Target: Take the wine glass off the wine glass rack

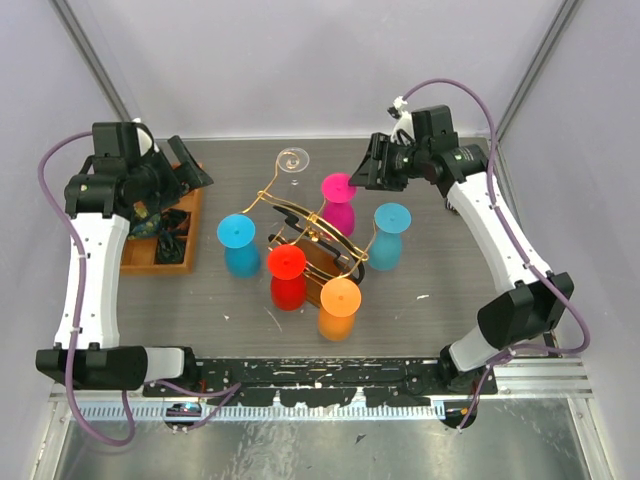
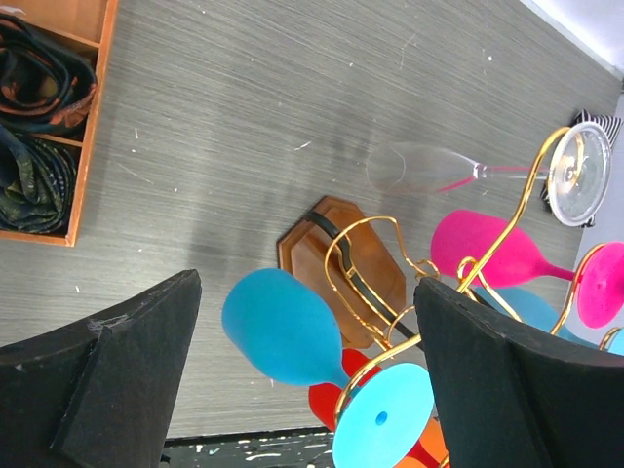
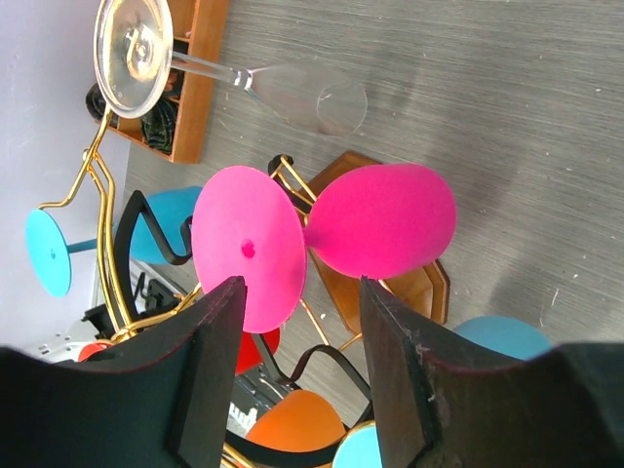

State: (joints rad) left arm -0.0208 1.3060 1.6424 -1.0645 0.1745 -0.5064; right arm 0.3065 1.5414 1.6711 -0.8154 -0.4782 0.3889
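The wine glass rack [image 1: 300,214] is a gold wire stand on a brown wooden base [image 2: 304,255] in mid-table. Coloured glasses hang on it upside down. The pink wine glass [image 1: 338,205] hangs at the back right, and a clear wine glass [image 1: 293,160] hangs at the far tip. My right gripper [image 1: 362,175] is level with the pink glass's foot. In the right wrist view the right gripper [image 3: 302,285] has a gap between its fingers, and the pink foot [image 3: 249,249] and bowl [image 3: 385,229] lie just beyond the tips. My left gripper [image 1: 195,176] hangs wide open at the back left, holding nothing.
A blue glass [image 1: 238,245], a red one [image 1: 287,278], an orange one [image 1: 339,308] and a light blue one [image 1: 390,238] crowd the rack's front and sides. An orange wooden tray [image 1: 158,264] with dark cloth rolls sits under the left arm.
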